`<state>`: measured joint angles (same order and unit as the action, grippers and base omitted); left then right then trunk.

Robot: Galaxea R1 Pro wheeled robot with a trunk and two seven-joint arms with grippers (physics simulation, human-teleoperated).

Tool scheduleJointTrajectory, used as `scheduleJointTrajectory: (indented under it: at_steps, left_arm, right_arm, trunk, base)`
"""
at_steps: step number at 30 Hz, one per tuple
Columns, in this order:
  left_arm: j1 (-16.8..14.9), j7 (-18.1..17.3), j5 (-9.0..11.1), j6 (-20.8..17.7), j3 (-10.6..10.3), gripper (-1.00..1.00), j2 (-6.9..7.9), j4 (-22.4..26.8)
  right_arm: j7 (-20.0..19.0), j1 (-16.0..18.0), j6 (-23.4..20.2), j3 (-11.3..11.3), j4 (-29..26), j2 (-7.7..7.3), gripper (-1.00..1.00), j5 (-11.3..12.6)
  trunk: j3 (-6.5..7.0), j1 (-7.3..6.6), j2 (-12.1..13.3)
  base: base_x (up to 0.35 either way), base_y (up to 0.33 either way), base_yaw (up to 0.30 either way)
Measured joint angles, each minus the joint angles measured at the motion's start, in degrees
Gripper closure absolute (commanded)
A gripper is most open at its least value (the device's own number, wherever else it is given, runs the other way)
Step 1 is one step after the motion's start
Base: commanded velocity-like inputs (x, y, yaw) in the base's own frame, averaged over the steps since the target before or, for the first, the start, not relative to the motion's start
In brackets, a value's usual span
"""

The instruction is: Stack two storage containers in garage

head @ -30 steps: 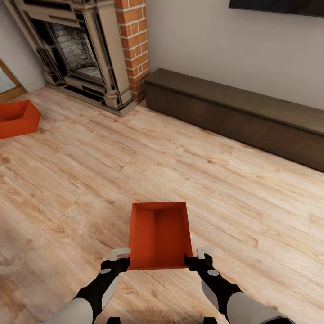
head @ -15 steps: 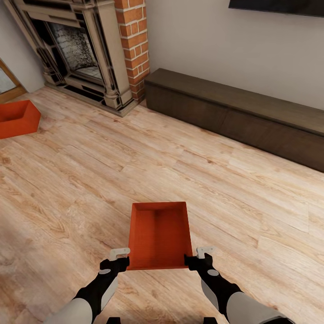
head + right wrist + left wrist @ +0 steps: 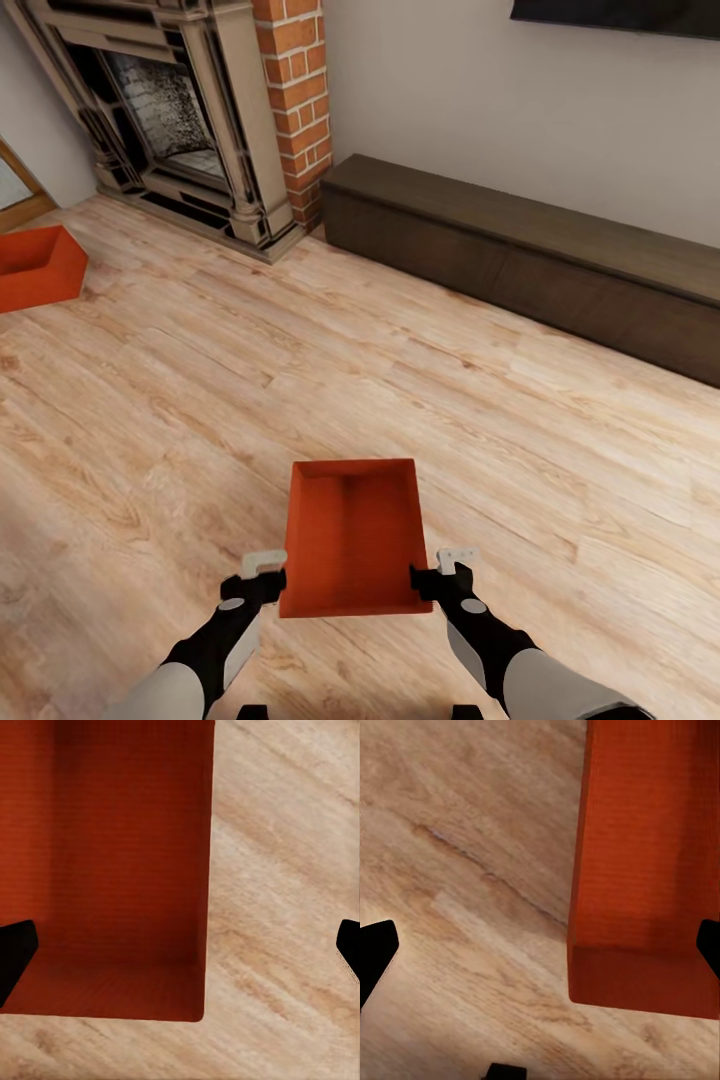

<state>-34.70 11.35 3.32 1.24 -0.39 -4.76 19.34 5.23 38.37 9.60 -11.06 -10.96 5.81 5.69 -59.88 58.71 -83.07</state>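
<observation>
Seen from the head camera in the living room, over light wood planks. Near and centred: one red-orange open-top storage container, standing between both arms at its near corners. Left gripper at the near left corner, right gripper at the near right corner; each with fingers spread wide, one fingertip over the container's inside and the other out over the planks. The container rests on the planks. In the left wrist view, the container's empty inside beside bare planks; in the right wrist view, its empty inside. Far left, by the picture's edge: second storage container on the planks. Far side: brick fireplace, long dark low cabinet along the wall to its right, black TV above.
</observation>
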Motion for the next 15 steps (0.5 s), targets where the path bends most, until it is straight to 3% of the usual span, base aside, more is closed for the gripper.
scheduleJointTrajectory:
  at_steps: [6, 15]
  left_arm:
    - [0.0, 0.0, 0.2, 2.7, 0.0, -1.00, 0.19, -0.4]
    - [0.0, 0.0, 0.2, 3.1, 0.2, -1.00, 0.30, -1.6]
  right_arm:
    - [0.1, 0.0, 0.0, -0.1, 0.0, 0.00, -1.00, -0.1]
    - [0.2, 0.0, -0.1, -0.1, 0.0, 0.00, -1.00, -0.1]
  trunk:
    - [0.00, 0.00, 0.0]
    - [0.00, 0.02, 0.0]
  base:
    - [0.152, 0.000, 0.000]
    - [0.019, 0.000, 0.000]
